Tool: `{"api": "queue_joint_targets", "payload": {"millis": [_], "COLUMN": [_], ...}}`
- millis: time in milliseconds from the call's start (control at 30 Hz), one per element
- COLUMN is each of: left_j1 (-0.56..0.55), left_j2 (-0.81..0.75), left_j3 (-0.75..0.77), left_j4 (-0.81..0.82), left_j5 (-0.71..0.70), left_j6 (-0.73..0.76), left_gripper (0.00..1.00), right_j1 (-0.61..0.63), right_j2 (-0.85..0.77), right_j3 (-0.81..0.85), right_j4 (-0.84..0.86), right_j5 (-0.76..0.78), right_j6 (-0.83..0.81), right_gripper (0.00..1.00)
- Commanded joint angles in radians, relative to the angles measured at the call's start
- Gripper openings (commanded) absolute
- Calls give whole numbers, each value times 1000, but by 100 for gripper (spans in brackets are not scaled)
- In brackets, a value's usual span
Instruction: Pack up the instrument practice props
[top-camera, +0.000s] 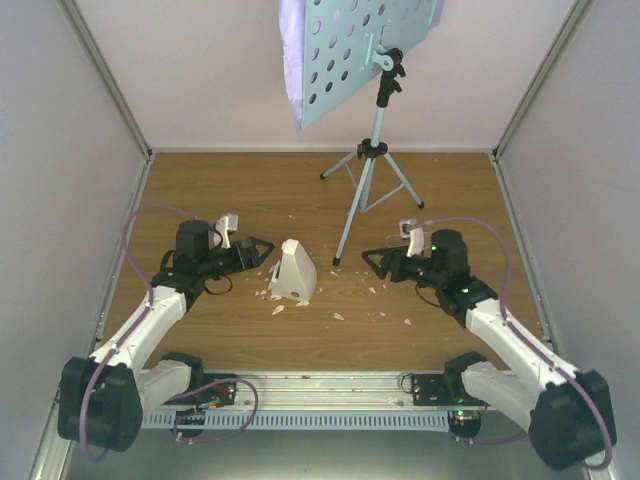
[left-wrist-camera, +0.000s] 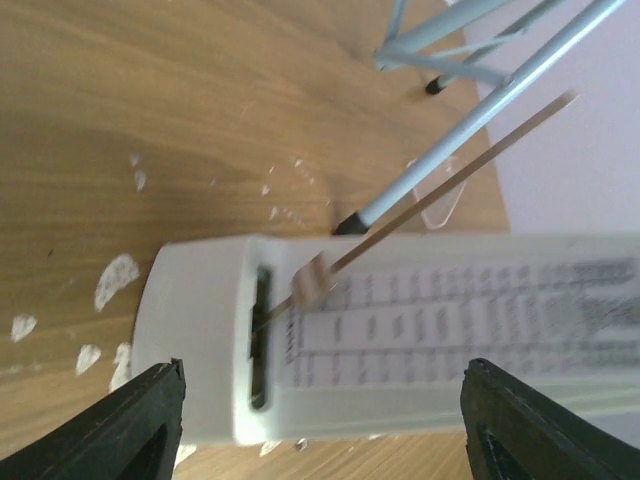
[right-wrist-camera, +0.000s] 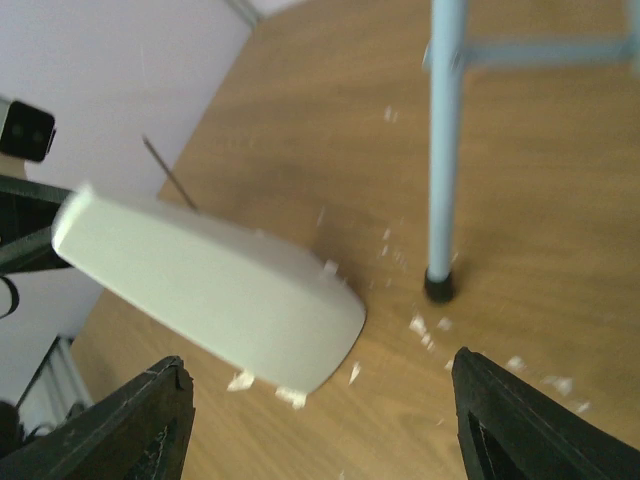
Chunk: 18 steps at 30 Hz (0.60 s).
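Note:
The white pyramid-shaped metronome (top-camera: 293, 271) stands on the wooden floor, left of centre. My left gripper (top-camera: 262, 251) is open just left of it; in the left wrist view the metronome (left-wrist-camera: 400, 335) with its thin pendulum rod sits ahead of the open fingers. My right gripper (top-camera: 372, 262) is open to its right, apart from it; its view shows the metronome (right-wrist-camera: 215, 290) and a stand leg (right-wrist-camera: 442, 150). The light-blue music stand (top-camera: 372, 150) rises at the back centre. Lilac sheet-music pages (top-camera: 292, 55) lie behind its perforated desk.
Small white crumbs (top-camera: 338, 315) are scattered on the floor around the metronome and toward the right arm. Pale walls close in the left, back and right sides. A metal rail (top-camera: 320, 395) runs along the near edge.

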<state>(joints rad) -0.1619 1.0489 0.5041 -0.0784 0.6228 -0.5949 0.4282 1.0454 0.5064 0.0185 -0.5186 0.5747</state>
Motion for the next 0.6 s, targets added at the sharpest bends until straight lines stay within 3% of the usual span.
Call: {"api": "queue_joint_targets", "payload": {"millis": [0, 200, 333, 467, 567], "left_j1": [7, 10, 11, 14, 13], "left_j2": [-34, 64, 146, 235, 282], "left_j3": [-113, -156, -152, -137, -133], "left_j4": [189, 285, 363, 403, 453], "left_j5": [38, 101, 130, 159, 200], "left_j6": [-44, -19, -6, 20, 24], "left_gripper": [73, 65, 63, 51, 48], "right_j1": [95, 220, 296, 319, 325], "right_j2": [113, 192, 205, 201, 180], "right_j3": [2, 7, 7, 7, 10], "right_j4": [120, 187, 215, 230, 240], "right_j5": [23, 71, 160, 193, 179], "right_j6": [17, -48, -86, -86, -97], "right_gripper": [61, 60, 68, 72, 73]}}
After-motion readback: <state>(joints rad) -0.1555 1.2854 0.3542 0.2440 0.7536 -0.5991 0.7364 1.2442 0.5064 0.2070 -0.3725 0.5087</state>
